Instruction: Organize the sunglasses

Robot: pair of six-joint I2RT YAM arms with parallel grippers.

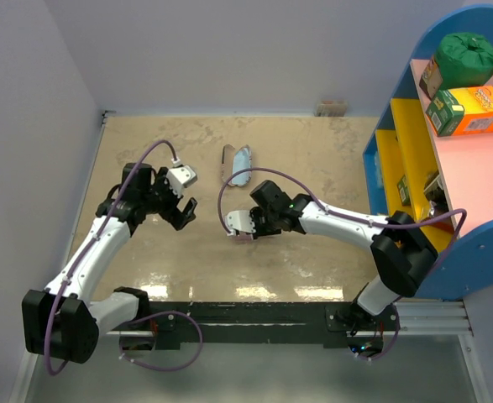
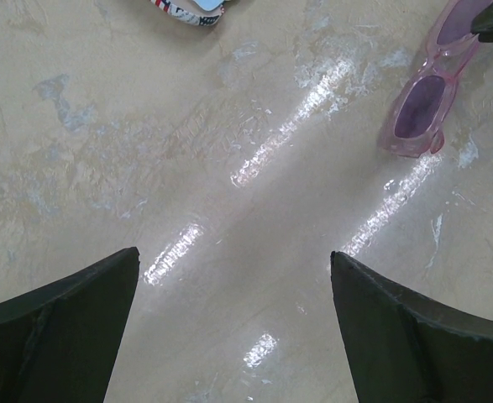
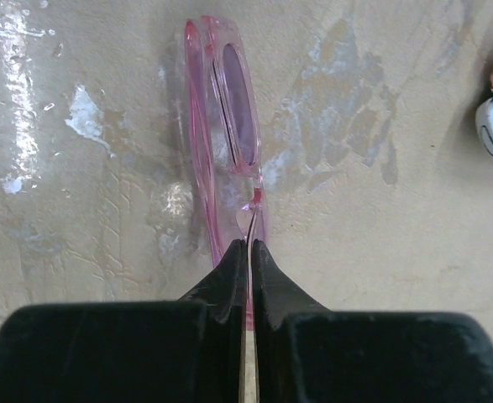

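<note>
Top view, mid-frame: sunglasses (image 3: 238, 117) are held just off table (image 1: 322, 151), one arm pinched between the fingers of right gripper (image 3: 248, 245). Case (image 1: 238, 165) sits above them in frame, apart. Left gripper (image 1: 185, 211) is left of the sunglasses, near but not touching, fingers spread. Shelf (image 1: 397, 159) stands along the right edge, with a box (image 1: 469, 112) on it.
</note>
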